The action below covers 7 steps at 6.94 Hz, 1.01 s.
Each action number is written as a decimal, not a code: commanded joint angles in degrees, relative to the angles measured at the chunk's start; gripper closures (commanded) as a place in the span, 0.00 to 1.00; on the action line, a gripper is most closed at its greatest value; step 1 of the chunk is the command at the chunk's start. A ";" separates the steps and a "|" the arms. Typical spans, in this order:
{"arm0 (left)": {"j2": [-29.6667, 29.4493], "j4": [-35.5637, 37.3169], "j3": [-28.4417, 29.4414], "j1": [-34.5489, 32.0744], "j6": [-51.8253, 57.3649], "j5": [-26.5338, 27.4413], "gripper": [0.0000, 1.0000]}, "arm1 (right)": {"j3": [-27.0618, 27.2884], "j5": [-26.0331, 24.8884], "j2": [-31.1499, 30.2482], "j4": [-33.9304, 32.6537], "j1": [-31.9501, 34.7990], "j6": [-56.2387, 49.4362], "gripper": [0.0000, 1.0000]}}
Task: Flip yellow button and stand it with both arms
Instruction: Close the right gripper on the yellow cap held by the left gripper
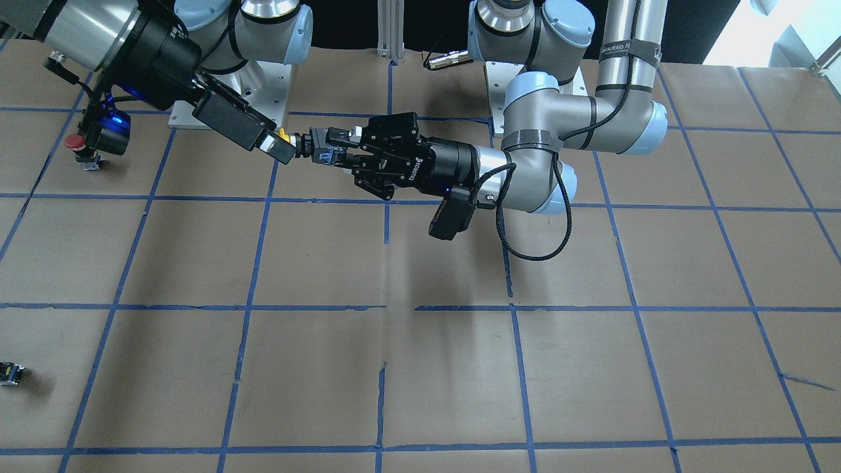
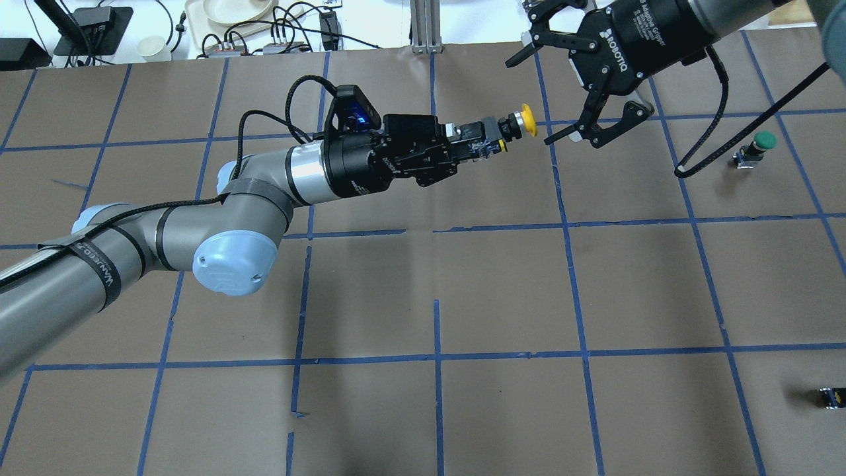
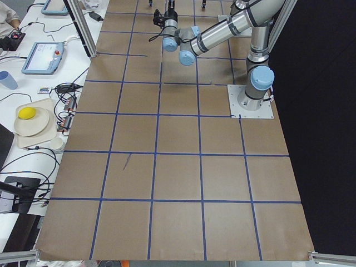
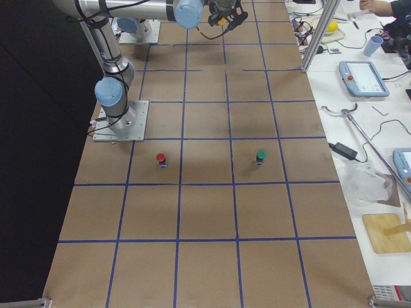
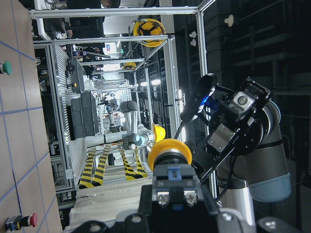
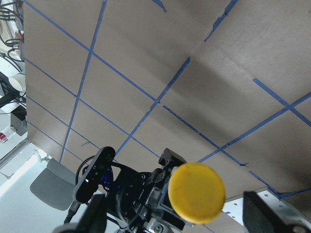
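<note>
The yellow button (image 2: 527,121) is held off the table, lying sideways. My left gripper (image 2: 486,137) is shut on its black body (image 1: 320,150), and the yellow cap (image 1: 284,135) points away from it toward my right gripper (image 2: 534,99). The right gripper is open, and its fingers (image 6: 92,216) stand on either side of the cap (image 6: 197,191) without touching it. In the left wrist view the cap (image 5: 169,153) faces the right gripper beyond it.
A red-capped button (image 1: 74,142) stands on the table near the right arm's base, also in the exterior right view (image 4: 160,158). A green-capped button (image 2: 763,141) stands at the right. Blue tape lines grid the brown paper.
</note>
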 commanded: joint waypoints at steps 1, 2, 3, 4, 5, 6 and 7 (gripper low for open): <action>0.67 0.05 0.46 -0.69 -0.04 -0.40 0.90 | -0.18 -0.05 0.90 0.20 -0.18 1.20 0.05; 0.76 0.05 0.37 -0.69 -0.04 -0.40 0.90 | -0.62 -0.23 0.46 0.37 -0.36 1.74 0.05; 0.76 0.05 0.37 -0.78 -0.04 -0.40 0.89 | -0.62 -0.49 0.28 0.81 -0.45 1.83 0.06; 1.02 0.05 0.37 -0.78 -0.04 -0.40 0.89 | -0.62 -0.84 -0.15 0.81 -0.45 1.92 0.09; 1.02 0.05 0.37 -0.69 -0.04 -0.40 0.88 | -0.45 -0.93 -0.24 0.73 -0.62 1.92 0.12; 1.02 0.05 0.37 -0.69 -0.13 -0.31 0.88 | -0.27 -0.93 -0.24 0.90 -0.97 1.92 0.16; 0.59 0.05 0.37 -0.69 -0.04 -0.31 0.88 | -0.27 -0.67 -0.33 0.99 -1.07 1.92 0.27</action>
